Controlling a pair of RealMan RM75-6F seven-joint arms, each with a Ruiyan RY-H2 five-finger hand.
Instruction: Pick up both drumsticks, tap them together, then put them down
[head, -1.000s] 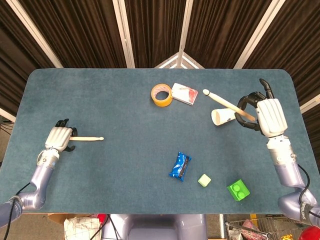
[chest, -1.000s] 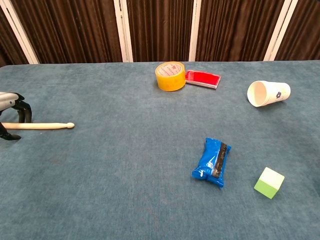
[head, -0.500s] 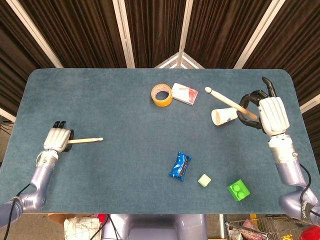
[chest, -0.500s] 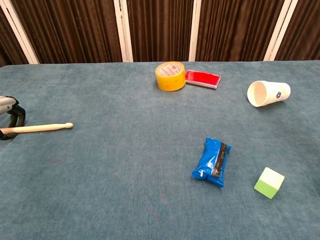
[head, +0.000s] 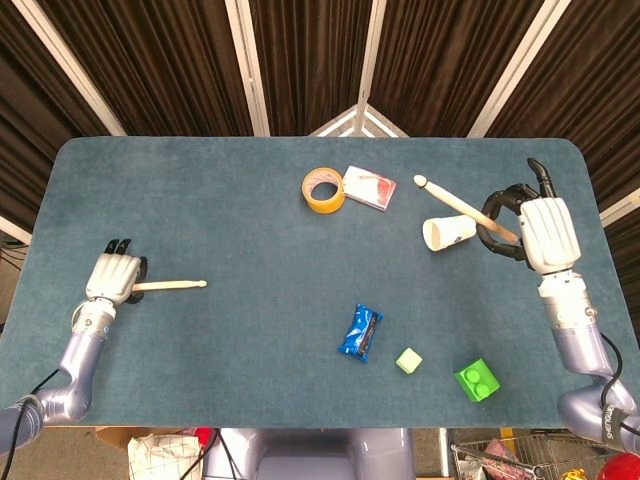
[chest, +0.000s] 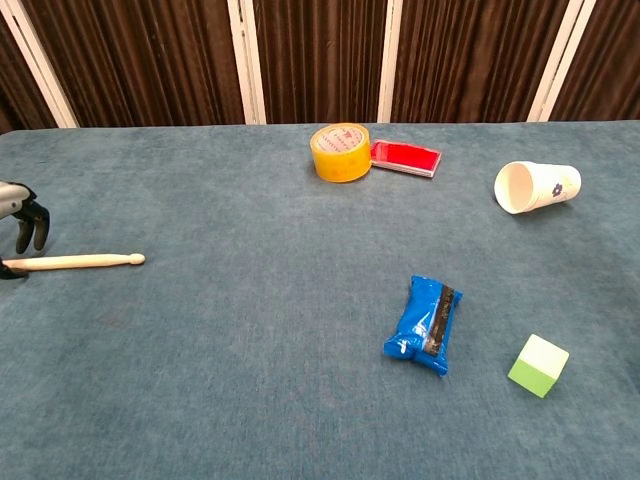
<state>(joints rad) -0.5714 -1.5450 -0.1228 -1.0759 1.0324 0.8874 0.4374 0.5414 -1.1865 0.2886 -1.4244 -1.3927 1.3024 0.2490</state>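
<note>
Left hand (head: 112, 278) is sitting over the butt end of the left drumstick (head: 168, 286), far left of the tape roll (head: 324, 190) and nearer the front edge. The stick is lying flat on the desk (head: 230, 330), tip pointing toward the middle. In the chest view the fingers (chest: 30, 225) are hanging apart just above the butt, looking like they are not clamping it; I'm judging this hand as loose with the stick down or going down, though the contact itself is hard to see.

Right hand (head: 540, 232) is curling its fingers around the butt of the right drumstick (head: 458, 204), well right of the tape roll. This stick is slanting up-left, its tip hanging over the area between the red packet (head: 368, 188) and the paper cup (head: 448, 231), so it is not yet set down.

Handling, as a guess: the sticks are light, stiff, smooth wood, round, so likely rolling if dropped; best to take them near the butt end, wrapping around the shaft.

Containers: the paper cup is lying on its side right of the tape roll, mouth facing left in the chest view, nothing visible inside. The right stick is crossing above it in the head view; I can't tell if they are touching.

Blue snack pack (head: 360, 332), pale green cube (head: 408, 360) and green brick (head: 478, 380) are lying toward the front, below-right of the tape roll.
</note>
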